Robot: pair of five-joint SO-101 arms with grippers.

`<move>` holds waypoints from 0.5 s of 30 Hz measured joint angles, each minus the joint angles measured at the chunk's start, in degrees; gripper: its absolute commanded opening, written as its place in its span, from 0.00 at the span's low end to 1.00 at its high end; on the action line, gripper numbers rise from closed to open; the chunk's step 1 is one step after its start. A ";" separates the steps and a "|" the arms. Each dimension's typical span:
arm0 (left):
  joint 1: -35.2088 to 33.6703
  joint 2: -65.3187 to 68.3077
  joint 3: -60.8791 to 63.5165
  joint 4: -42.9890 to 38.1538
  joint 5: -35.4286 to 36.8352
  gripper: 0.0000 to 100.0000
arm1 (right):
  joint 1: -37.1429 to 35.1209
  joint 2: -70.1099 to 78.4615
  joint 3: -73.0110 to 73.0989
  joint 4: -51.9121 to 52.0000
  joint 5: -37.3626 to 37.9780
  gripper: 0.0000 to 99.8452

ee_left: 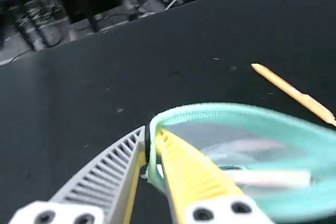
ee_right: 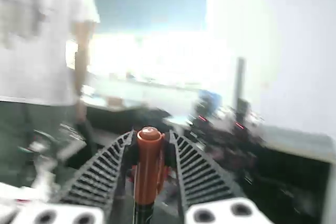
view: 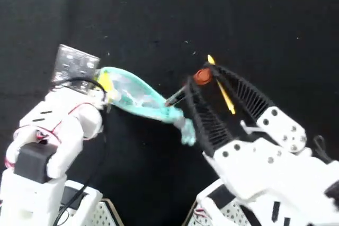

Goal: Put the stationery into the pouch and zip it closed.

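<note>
Two holds we see: left pincer (ee_left: 151,132) pinches the teal pouch (ee_left: 237,110) rim, right pincer (ee_right: 149,135) clamps an orange-capped marker (ee_right: 148,167); a pencil (view: 226,98) lies on the worktop (view: 159,19).

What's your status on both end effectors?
Left end effector shut on pouch rim. Right end effector shut on marker. Pencil on table, outside pouch.

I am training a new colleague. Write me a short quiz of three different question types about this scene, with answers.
1. True or false: the right tool is shut on the orange-capped marker.
2. What does the left tool pinch? A) an eraser B) the teal pouch rim C) nothing
3. Fill in: the yellow pen lies on the ___, outside the pouch.
Key: 1 true; 2 B; 3 table.
</note>
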 measured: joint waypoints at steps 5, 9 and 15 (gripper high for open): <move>1.23 0.00 0.26 -1.49 0.35 0.03 | -4.13 0.00 4.31 -2.11 5.10 0.01; 1.32 0.00 0.26 -1.49 0.53 0.03 | -4.66 0.00 7.38 -4.48 5.54 0.01; 1.32 0.00 0.26 -1.49 0.53 0.03 | -10.46 0.00 8.44 -4.75 5.89 0.01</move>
